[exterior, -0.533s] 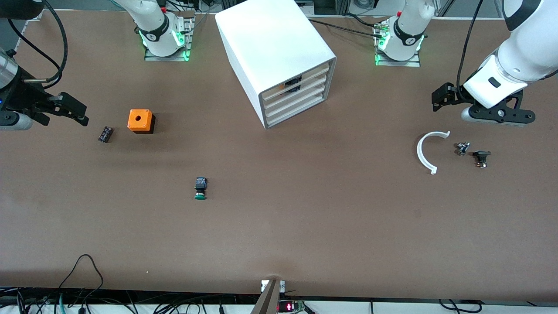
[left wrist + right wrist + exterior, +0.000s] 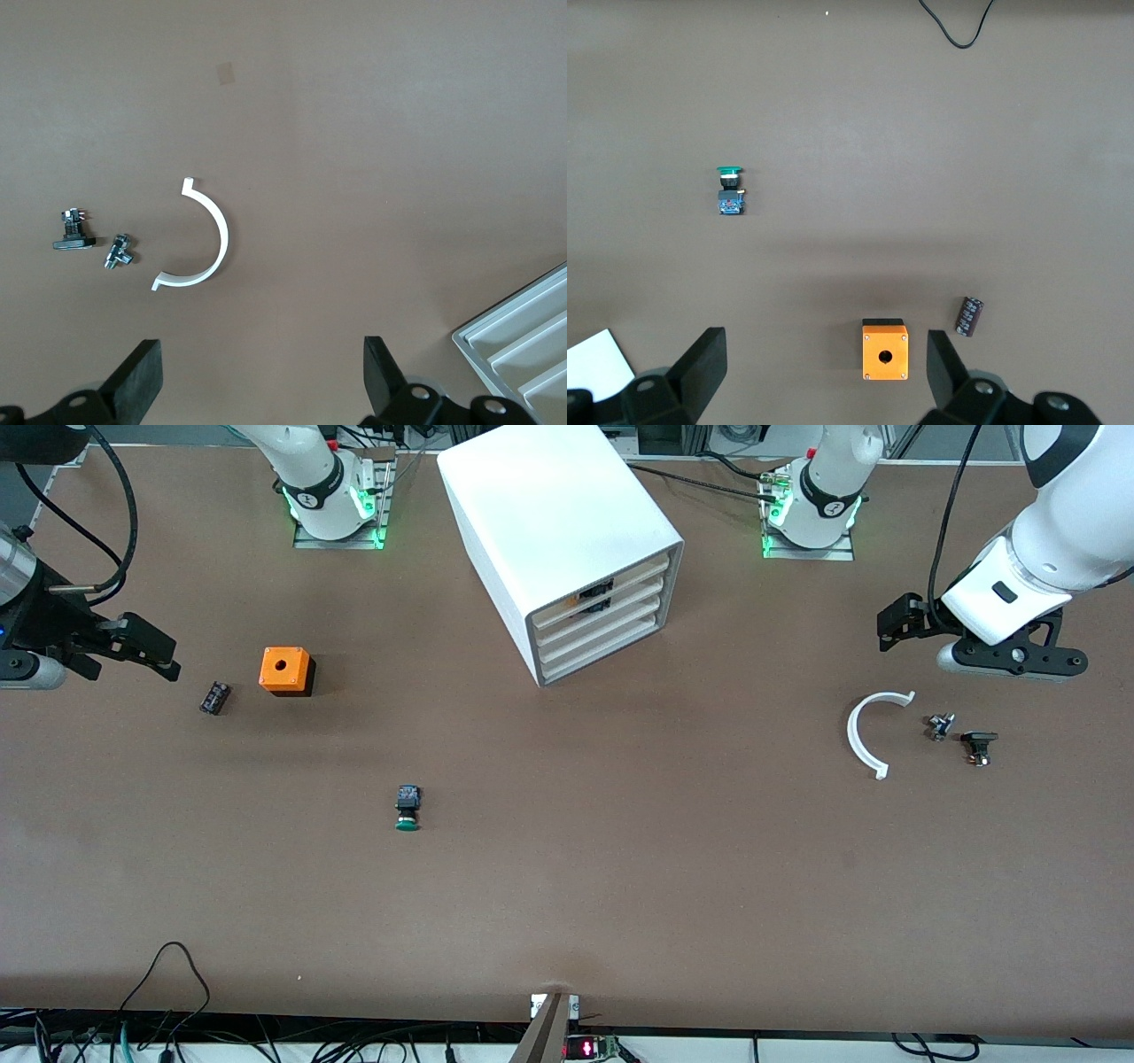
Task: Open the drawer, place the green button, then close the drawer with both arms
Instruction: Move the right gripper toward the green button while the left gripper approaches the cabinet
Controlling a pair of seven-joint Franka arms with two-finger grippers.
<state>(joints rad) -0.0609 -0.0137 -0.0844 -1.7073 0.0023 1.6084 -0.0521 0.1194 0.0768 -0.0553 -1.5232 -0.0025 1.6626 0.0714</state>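
The white cabinet (image 2: 554, 509) stands at the middle of the table, between the arms' bases. Its lowest drawer (image 2: 602, 654) is shut, flush with the two above. The button (image 2: 407, 808), green cap on a black body, lies on its side on the bare table, nearer the front camera than the cabinet and toward the right arm's end; it also shows in the right wrist view (image 2: 729, 190). My right gripper (image 2: 152, 648) is open and empty, over the table beside the orange cube (image 2: 885, 351). My left gripper (image 2: 895, 622) is open and empty (image 2: 263, 372), over the table beside a white arc (image 2: 208, 239).
A small dark cylinder (image 2: 213, 697) lies beside the orange cube (image 2: 285, 670). The white arc (image 2: 870, 731) and two small black-and-metal parts (image 2: 940, 726) (image 2: 978, 746) lie at the left arm's end. The cabinet's front corner shows in the left wrist view (image 2: 523, 345).
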